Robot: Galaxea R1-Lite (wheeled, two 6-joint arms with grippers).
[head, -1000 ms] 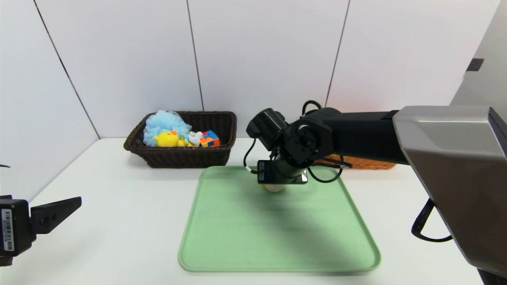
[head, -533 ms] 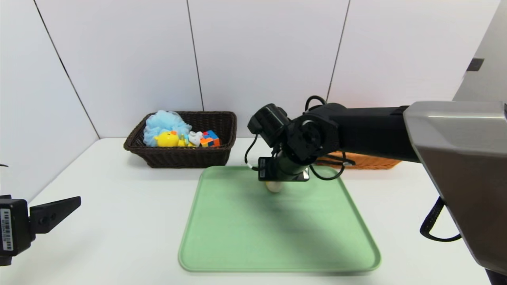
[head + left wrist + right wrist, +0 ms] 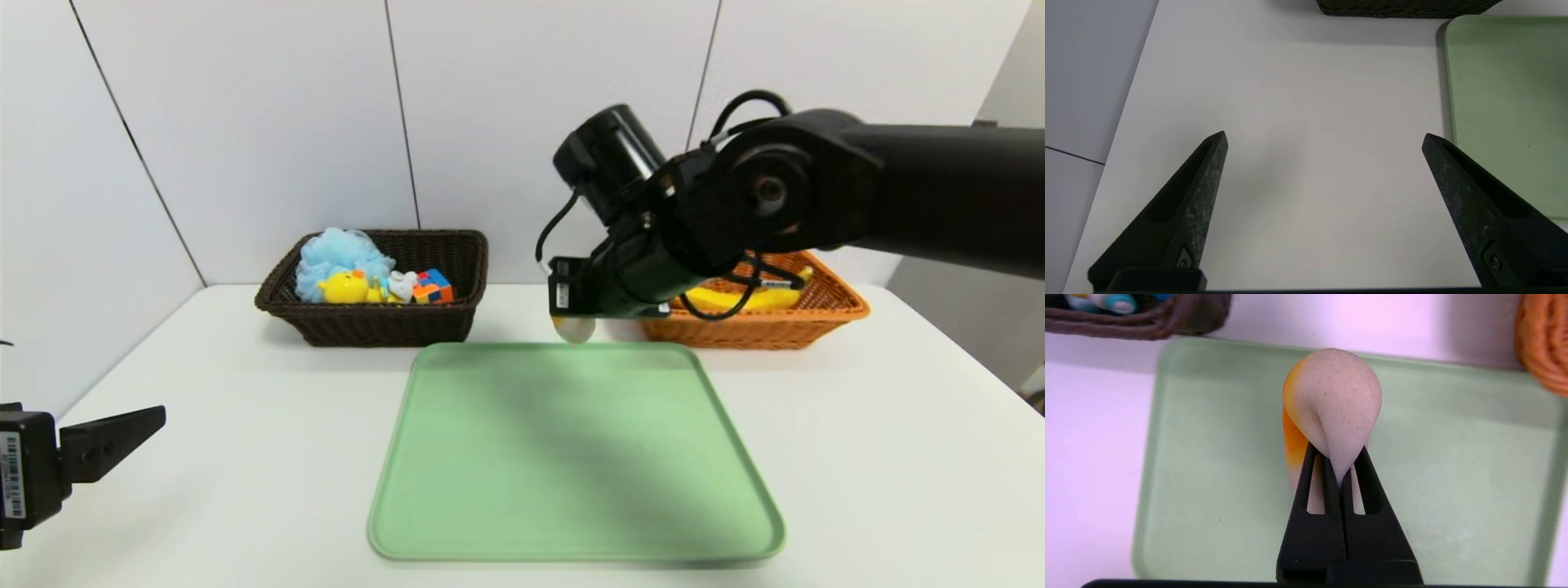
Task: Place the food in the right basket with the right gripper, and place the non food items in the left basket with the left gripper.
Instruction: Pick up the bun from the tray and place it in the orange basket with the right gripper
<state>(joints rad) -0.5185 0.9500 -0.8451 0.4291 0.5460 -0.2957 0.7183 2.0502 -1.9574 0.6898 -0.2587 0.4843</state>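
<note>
A soft pale food piece with an orange side hangs pinched between my right gripper's shut fingers. In the head view the food piece shows just under the right wrist, lifted above the far edge of the green tray. The orange right basket stands just behind and to the right, with a banana in it. The dark brown left basket holds a blue bath puff, a yellow duck and a colour cube. My left gripper is parked open and empty over the table at the near left.
The green tray lies bare under the held food. White wall panels stand right behind both baskets. The right arm reaches across above the orange basket. White tabletop spreads between the left gripper and the tray.
My right gripper closed on the food piece and lifted it straight up off the tray. The left arm stayed put.
</note>
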